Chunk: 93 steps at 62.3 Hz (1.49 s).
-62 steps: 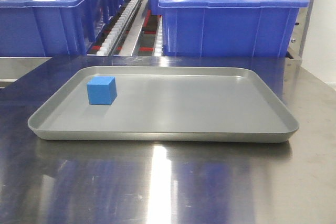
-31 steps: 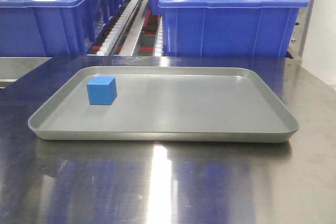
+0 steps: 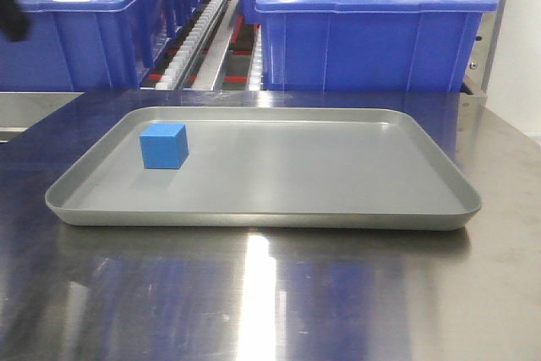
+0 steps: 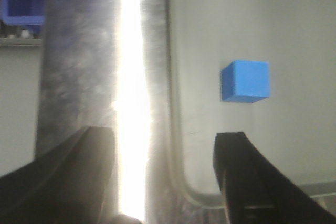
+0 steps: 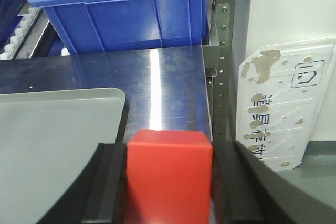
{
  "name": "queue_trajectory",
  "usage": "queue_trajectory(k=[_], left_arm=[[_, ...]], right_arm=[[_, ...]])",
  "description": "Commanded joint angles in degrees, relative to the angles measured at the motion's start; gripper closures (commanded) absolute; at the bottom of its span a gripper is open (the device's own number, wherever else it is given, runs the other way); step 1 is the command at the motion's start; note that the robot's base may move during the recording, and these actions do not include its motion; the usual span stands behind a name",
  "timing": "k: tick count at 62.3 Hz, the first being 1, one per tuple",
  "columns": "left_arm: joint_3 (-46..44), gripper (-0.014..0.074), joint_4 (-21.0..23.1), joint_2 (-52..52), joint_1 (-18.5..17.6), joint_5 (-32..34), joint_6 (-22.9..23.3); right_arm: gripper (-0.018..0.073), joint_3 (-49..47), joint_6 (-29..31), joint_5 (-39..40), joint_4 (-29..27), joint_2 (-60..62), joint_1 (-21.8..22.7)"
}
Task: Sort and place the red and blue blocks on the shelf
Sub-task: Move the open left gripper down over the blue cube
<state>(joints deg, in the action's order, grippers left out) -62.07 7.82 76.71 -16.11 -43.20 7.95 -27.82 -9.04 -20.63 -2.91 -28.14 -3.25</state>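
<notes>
In the front view, a dark blurred shape (image 3: 12,8) is now showing at the 10 o'clock edge of the picture. It was absent half a second ago, and it is probably the left arm coming in. The blue block (image 3: 164,145) is sitting where it sat before, at about 9 o'clock on the grey tray (image 3: 254,219), with nothing touching it. The shelf (image 3: 196,35) and its roller tracks are lying beyond at 12 o'clock, among the blue bins (image 3: 372,35).

In the left wrist view, the left end effector (image 4: 165,145) is hanging with its fingers spread wide and holding nothing. It is straddling the tray's near rim. The blue block is lying at about 1 o'clock from the gap, apart from both fingers. This is looking like the start of an approach to that cube.

In the right wrist view, the right end effector (image 5: 168,195) is clamping the red block (image 5: 168,161) between its two fingers. It is holding the cube over the worktop (image 5: 157,77), off the tray's corner at 9 o'clock. The red block is therefore in hand but not yet on the shelf, and the blue one is awaiting its pick.
</notes>
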Motion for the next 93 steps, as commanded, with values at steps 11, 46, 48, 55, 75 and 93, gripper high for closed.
queue_trajectory(k=[11,46,48,55,75,93], left_arm=[[-8.9,0.0115,0.84,8.07,-5.2,2.86,1.79],[-17.67,0.0115,0.5,21.04,-11.7,2.84,3.39],[-17.91,0.0115,0.21,21.54,-11.86,2.84,3.39],[-18.06,0.0115,-0.59,22.44,-11.89,2.73,3.39],[-18.06,0.0115,-0.97,22.67,-11.89,5.99,3.58],[-18.06,0.0115,-0.97,22.67,-11.89,6.79,3.58]], right_arm=[[0.051,-1.66,0.18,4.96,0.65,-0.01,0.37],[0.051,-1.66,0.18,4.96,0.65,-0.01,0.37],[0.051,-1.66,0.18,4.96,0.65,-0.01,0.37],[0.051,-1.66,0.18,4.96,0.65,-0.01,0.37],[0.051,-1.66,0.18,4.96,0.65,-0.01,0.37],[0.051,-1.66,0.18,4.96,0.65,-0.01,0.37]])
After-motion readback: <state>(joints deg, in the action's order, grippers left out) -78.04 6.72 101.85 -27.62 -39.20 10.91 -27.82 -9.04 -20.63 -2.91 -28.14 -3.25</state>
